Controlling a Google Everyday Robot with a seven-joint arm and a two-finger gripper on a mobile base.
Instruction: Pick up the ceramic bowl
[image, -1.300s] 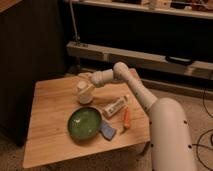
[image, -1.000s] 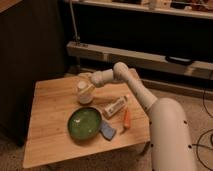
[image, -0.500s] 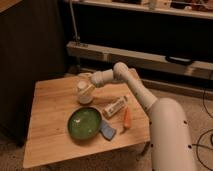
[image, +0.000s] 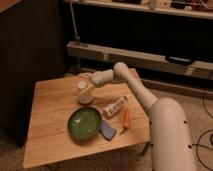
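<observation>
Gripper (image: 85, 79) sits right at the top of the small white cup (image: 84, 93) on the wooden table (image: 50, 107); open or closed, can't tell. The wide, glossy green ceramic bowl (image: 83, 123), dark-rimmed, rests upright just nearer, untouched.

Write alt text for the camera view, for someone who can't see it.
A robot arm reaches across a wooden table, its pincer at a white cup just behind the green bowl, not on the bowl. A white tube, an orange stick and a blue pad lie beside the bowl.
</observation>
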